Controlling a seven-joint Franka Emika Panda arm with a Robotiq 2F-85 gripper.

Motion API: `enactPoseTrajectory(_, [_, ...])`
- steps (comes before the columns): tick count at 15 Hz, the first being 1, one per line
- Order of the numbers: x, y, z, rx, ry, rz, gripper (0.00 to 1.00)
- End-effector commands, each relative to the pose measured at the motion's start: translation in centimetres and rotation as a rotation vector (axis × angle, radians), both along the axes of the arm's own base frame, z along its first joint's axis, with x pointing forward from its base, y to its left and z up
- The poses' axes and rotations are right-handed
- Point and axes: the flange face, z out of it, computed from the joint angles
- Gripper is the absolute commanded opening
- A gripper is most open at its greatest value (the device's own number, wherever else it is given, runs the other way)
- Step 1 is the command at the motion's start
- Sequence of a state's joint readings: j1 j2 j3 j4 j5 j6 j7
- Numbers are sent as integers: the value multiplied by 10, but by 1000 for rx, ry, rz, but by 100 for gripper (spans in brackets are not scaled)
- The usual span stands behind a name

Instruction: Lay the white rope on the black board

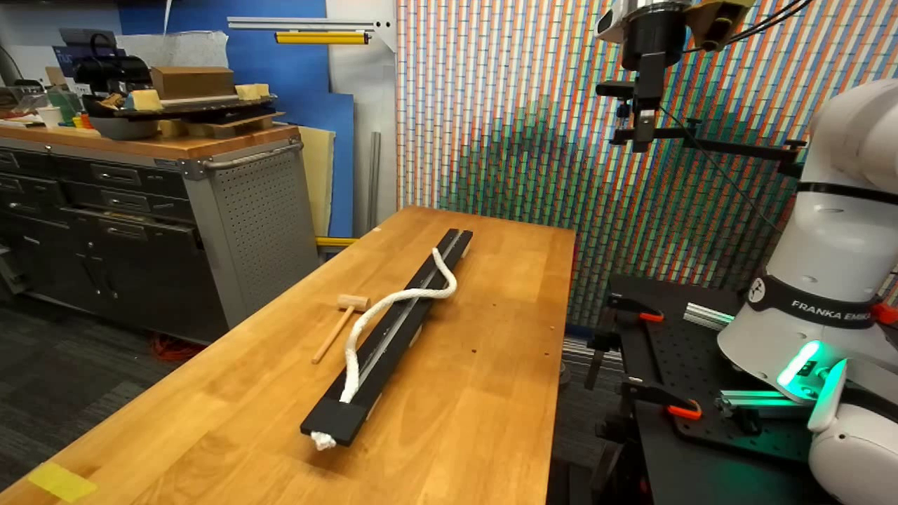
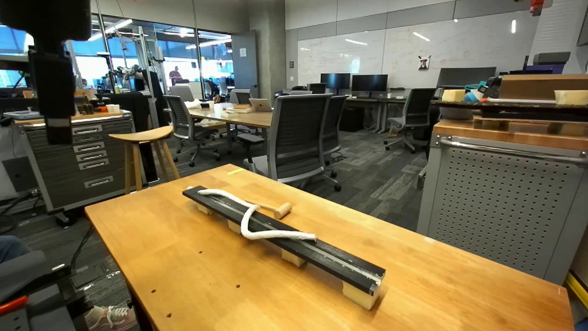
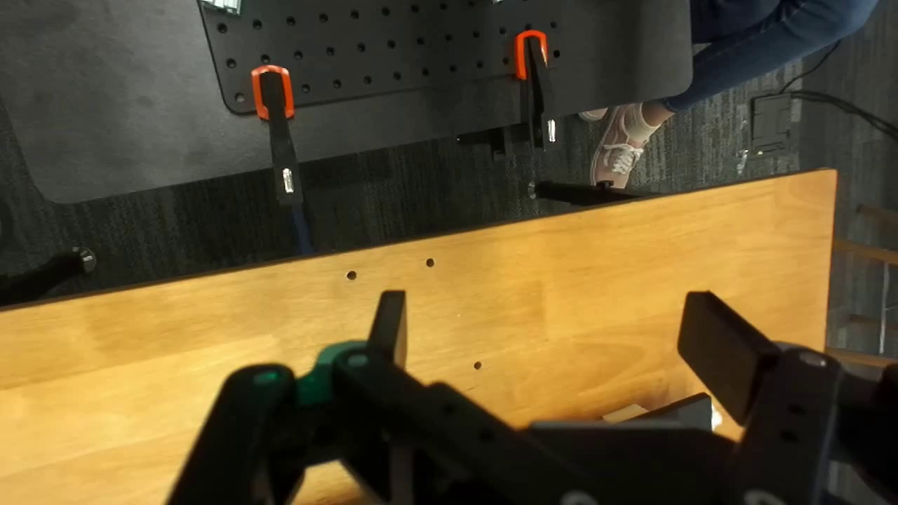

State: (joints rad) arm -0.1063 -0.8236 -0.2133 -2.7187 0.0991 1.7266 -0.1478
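Observation:
The white rope [image 1: 352, 344] lies in a loose S-curve over the black board [image 1: 400, 338]. In both exterior views the rope [image 2: 285, 235] crosses the board [image 2: 328, 259] and bulges past both long edges in the middle. Both rope ends rest over the board. The board has a lengthwise groove and stands on pale blocks. My gripper [image 1: 640, 137] hangs high, well apart from the rope and toward the robot base; it also shows at an exterior view's edge [image 2: 59, 131]. In the wrist view my gripper [image 3: 545, 298] is wide open and empty. There only the board's end [image 3: 691, 414] shows; the rope is hidden.
A small wooden mallet [image 1: 353, 303] lies on the wooden table [image 1: 484, 407] beside the board. A white tuft [image 1: 323, 440] sticks out at the board's near end. Yellow tape [image 1: 62, 482] marks a table corner. Clamps [image 3: 277, 126] sit on the black base table. A person's foot [image 3: 621, 154] is near.

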Motion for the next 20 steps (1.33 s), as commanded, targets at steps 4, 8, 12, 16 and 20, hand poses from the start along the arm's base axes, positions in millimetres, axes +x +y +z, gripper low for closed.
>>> enactPoseTrajectory(4, [38, 0, -5, -81, -43, -44, 100])
enactPoseTrajectory(8, [69, 4, -11, -147, -82, -127, 100])
enactPoseTrajectory(12, [110, 8, -21, -214, -98, -234, 100])
enactPoseTrajectory(16, [159, 5, -33, -262, -114, -320, 100])
enactPoseTrajectory(20, [205, -3, -54, -317, -122, -401, 100])
